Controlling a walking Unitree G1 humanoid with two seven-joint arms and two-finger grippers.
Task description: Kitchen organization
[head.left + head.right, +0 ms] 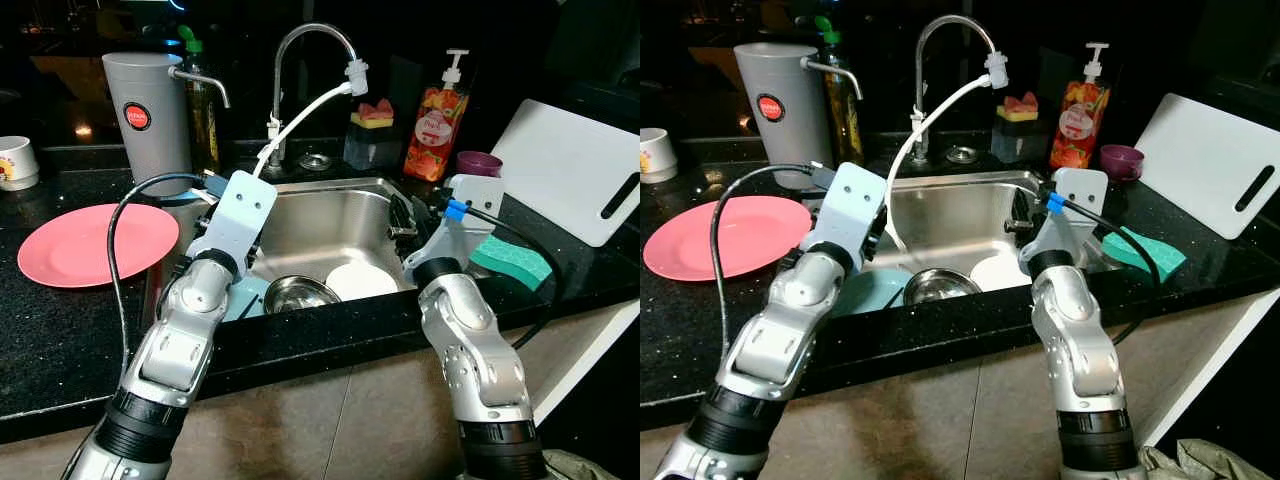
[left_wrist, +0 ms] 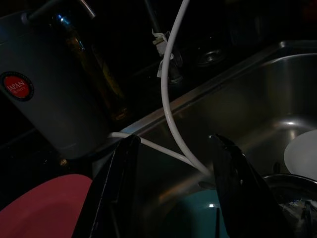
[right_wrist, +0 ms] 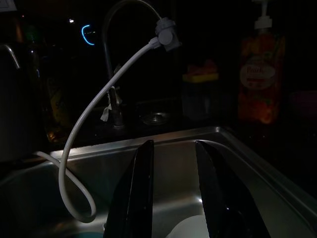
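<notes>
Both grippers hang over the sink (image 1: 345, 205) at the centre of the frame. The left gripper (image 2: 173, 198) is wide open and holds nothing, with the white hose (image 2: 171, 119) hanging beyond its fingertips. The right gripper (image 3: 173, 193) is partly open and empty. In the sink lie a steel bowl (image 1: 300, 293), a white plate (image 1: 362, 281) and a teal dish (image 1: 868, 289). A pink plate (image 1: 95, 243) sits on the counter at left, a green sponge (image 1: 512, 260) at right.

plate (image 1: 90, 245): plain pink, left of the left gripper (image 2: 173, 198)
sponge (image 1: 512, 260): teal, right of the right gripper (image 3: 173, 198)
soap bottle (image 1: 437, 130): orange, white pump
cutting board (image 1: 570, 180): white
hose (image 1: 300, 120): white
</notes>
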